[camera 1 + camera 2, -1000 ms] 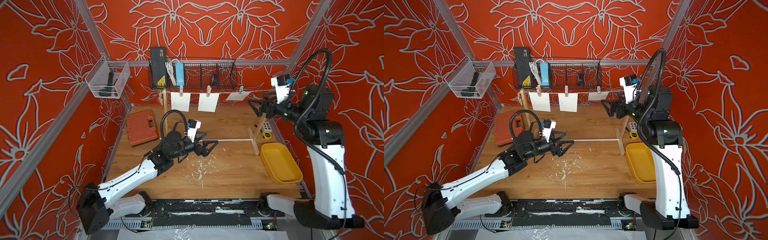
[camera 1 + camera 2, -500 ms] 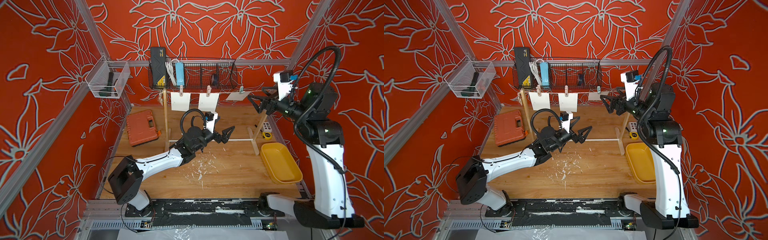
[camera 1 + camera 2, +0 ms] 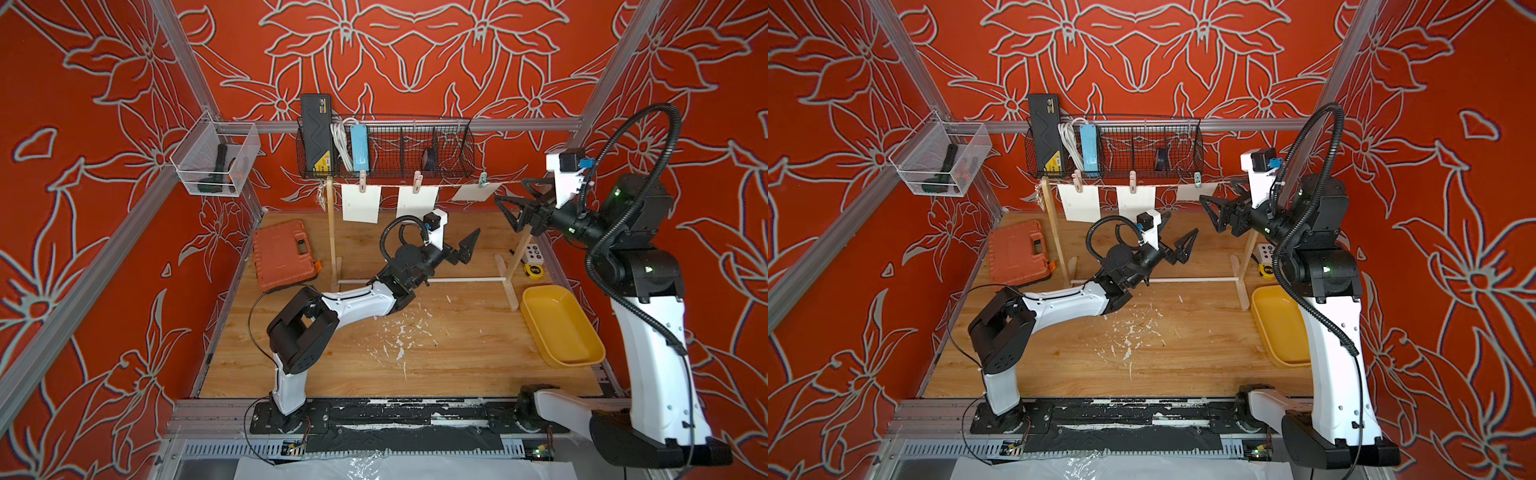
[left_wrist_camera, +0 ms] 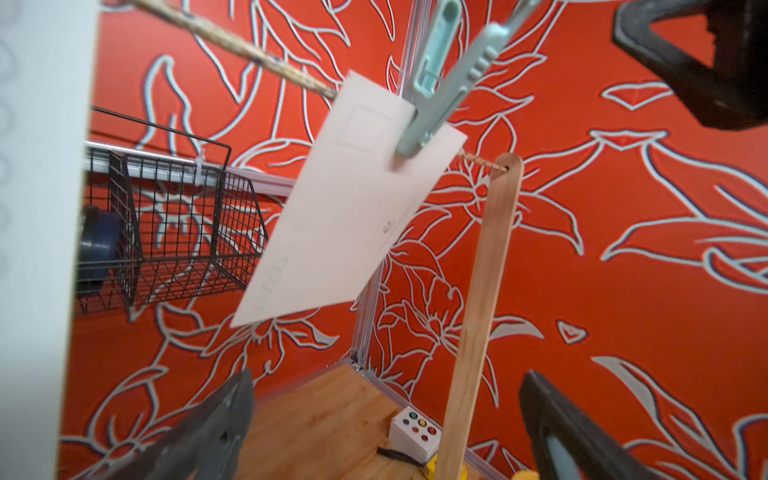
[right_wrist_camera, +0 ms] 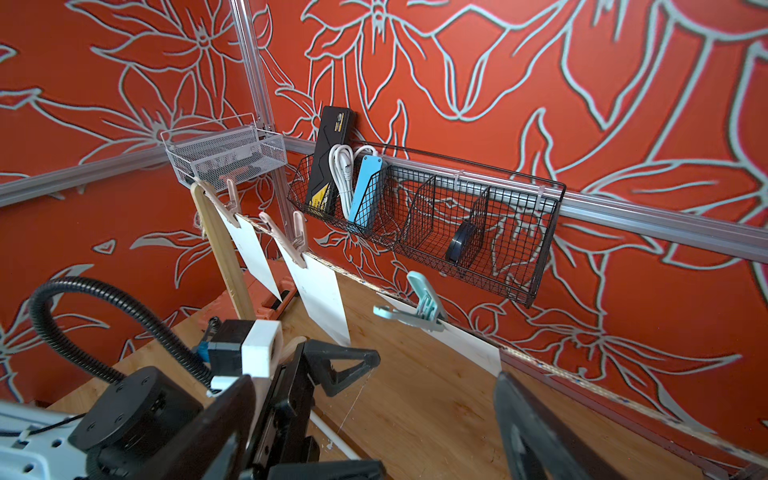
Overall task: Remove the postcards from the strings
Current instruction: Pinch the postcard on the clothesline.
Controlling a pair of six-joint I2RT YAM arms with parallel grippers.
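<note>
Left wrist view: my left gripper (image 4: 386,376) is spread wide, empty, one postcard (image 4: 345,216) hanging tilted at 12 o'clock. Right gripper (image 3: 510,190) is spread too, at 3 o'clock of the three postcards (image 3: 360,203) pegged on the strings (image 3: 386,185).

Your top views look bright, even and sharp with soft shadows, but both wrist views blur up close and bend at the edges.

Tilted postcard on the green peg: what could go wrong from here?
1. The left gripper and right gripper, both open, are near the tilted postcard; they could collide.
2. The green peg pins it to the twine; pulling might drag the twine and tip the wooden stand.
</note>
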